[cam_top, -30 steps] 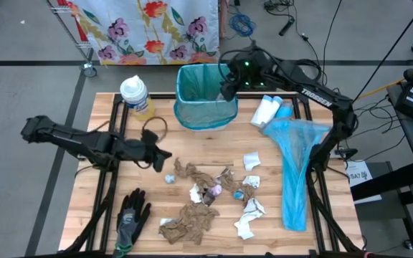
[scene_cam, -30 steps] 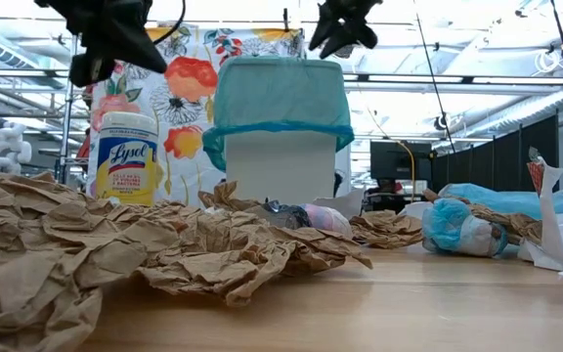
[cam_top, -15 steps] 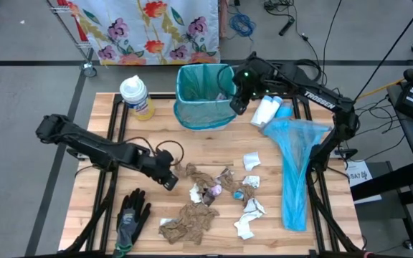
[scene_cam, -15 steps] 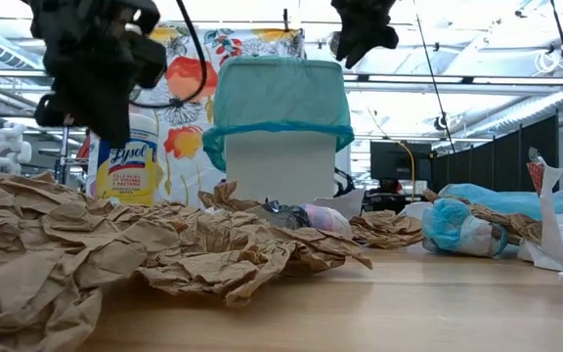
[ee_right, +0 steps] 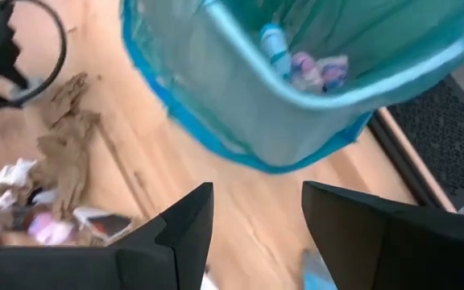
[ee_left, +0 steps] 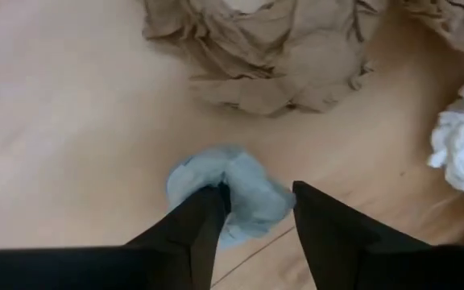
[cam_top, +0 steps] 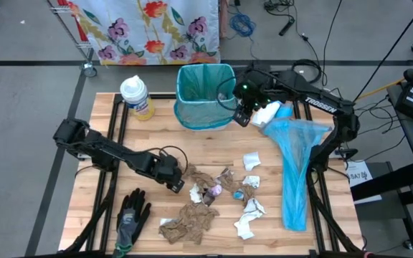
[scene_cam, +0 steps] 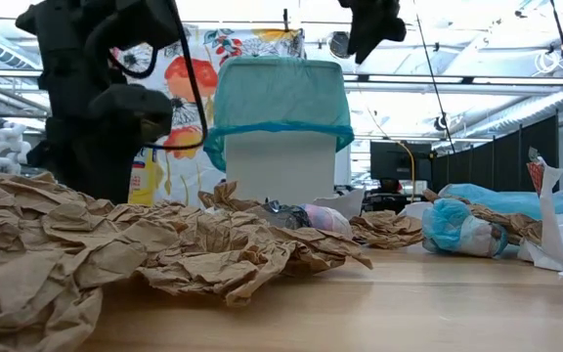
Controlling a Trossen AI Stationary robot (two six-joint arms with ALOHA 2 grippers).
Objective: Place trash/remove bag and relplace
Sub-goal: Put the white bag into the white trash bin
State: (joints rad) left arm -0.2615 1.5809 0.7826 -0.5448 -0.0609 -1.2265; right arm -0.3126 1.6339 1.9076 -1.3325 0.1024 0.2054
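Trash lies mid-table: crumpled brown paper towels [cam_top: 191, 219], white tissue scraps [cam_top: 252, 161] and a small pale blue wad [ee_left: 252, 203]. My left gripper [ee_left: 260, 193] is low over the table at the pile's left edge [cam_top: 176, 185], open, with one finger on either side of the blue wad. The bin [cam_top: 205, 97] with its teal bag stands at the far middle, some trash [ee_right: 316, 68] inside. My right gripper [cam_top: 241, 118] hovers open just right of the bin, holding nothing. A loose blue bag [cam_top: 296, 168] lies flat on the right. My left gripper comes at the blue wad from above, slanting down, with its fingers [ee_left: 208, 213] straddling it. The wad rests on the table. I cannot tell whether a fingertip touches it.
A wipes tub [cam_top: 136, 95] stands left of the bin and white bottles [cam_top: 267, 111] lie to its right. A black-and-grey glove [cam_top: 131, 218] lies near the front left. Bare wood shows between the bin and the pile.
My left gripper has swung from the table's left toward the trash pile, come down low over the blue wad and opened. My right gripper has moved from above the bin's right rim toward the table's right and near side, beside the bin.
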